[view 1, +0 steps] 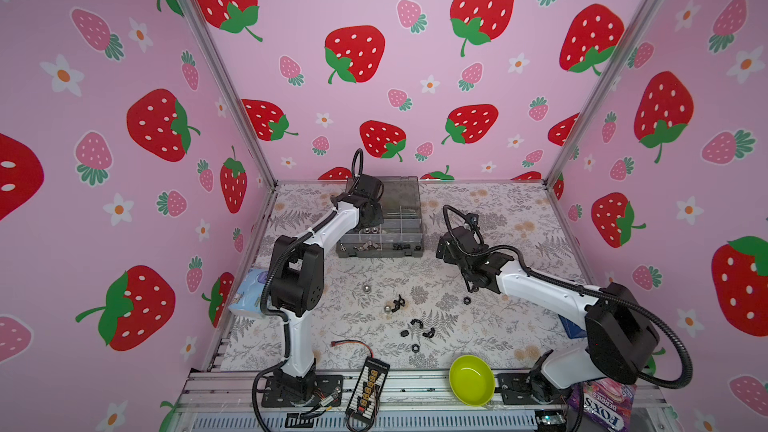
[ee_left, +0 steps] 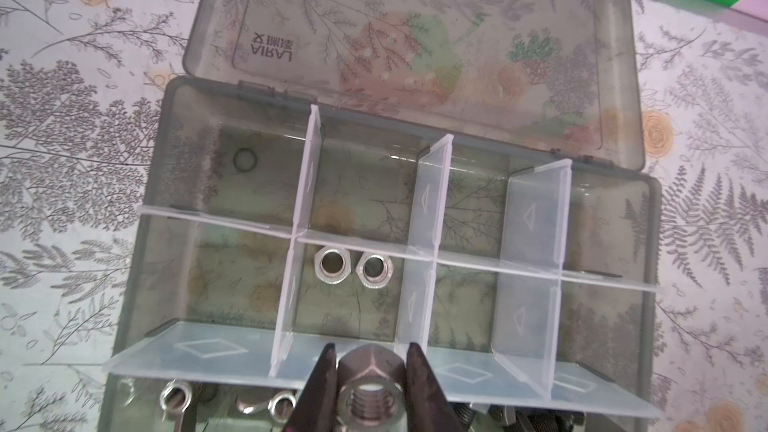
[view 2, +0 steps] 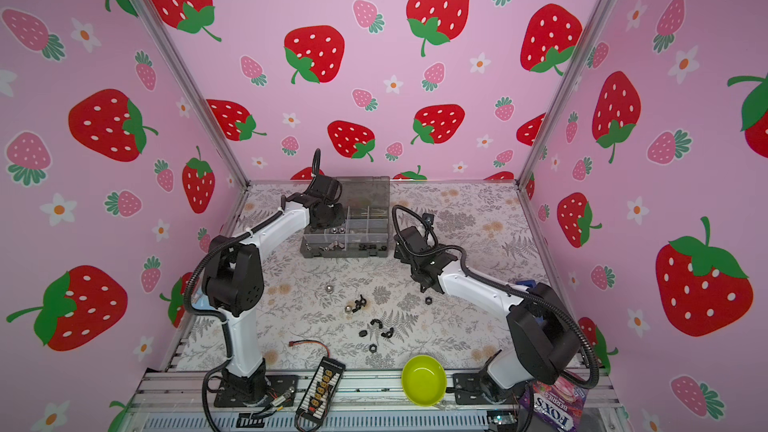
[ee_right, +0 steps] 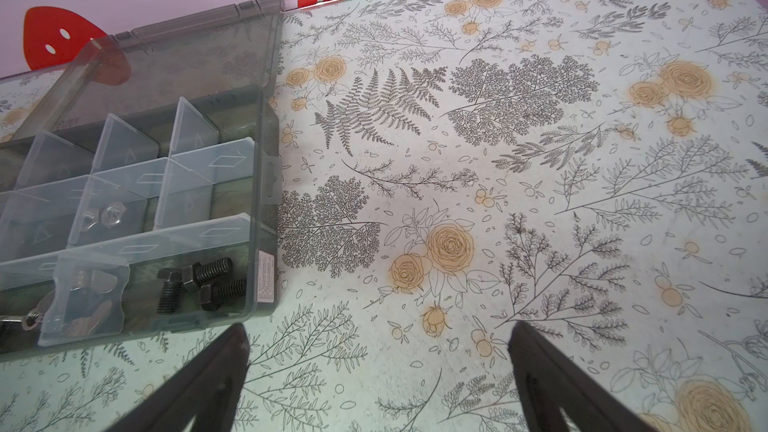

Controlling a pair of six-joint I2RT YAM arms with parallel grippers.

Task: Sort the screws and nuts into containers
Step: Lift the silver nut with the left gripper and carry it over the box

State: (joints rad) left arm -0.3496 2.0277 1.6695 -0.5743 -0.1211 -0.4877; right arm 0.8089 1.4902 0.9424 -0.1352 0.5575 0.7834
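A silver hex nut (ee_left: 369, 388) is gripped across two opposite flats by the left fingers (ee_left: 322, 384), which are closed on it. The nut is suspended over the organizer box (ee_left: 141, 284), above the divider (ee_left: 457, 371) that separates the near row from the middle row. Its threaded bore faces the wrist camera. Being squat, the nut has no marked long axis, so the bore axis is taken as its reference.

Just beyond the divider is the middle-row compartment (ee_left: 345, 313), in which two silver hex nuts (ee_left: 331, 270) lie flat. This compartment is judged to be the target. For a clean release, the nut should be carried fully past the divider and centred in the compartment. It should then be lowered close to the floor before the fingers are parted, so that a bounce back among the wing nuts (ee_left: 176, 396) of the near row is avoided.

The right fingers (ee_right: 208, 380) are spread wide and hold nothing. They hang over bare worktop (ee_right: 498, 160) just beside the box. Several loose pieces (view 1: 415, 322) lie on the worktop, well apart from the box.
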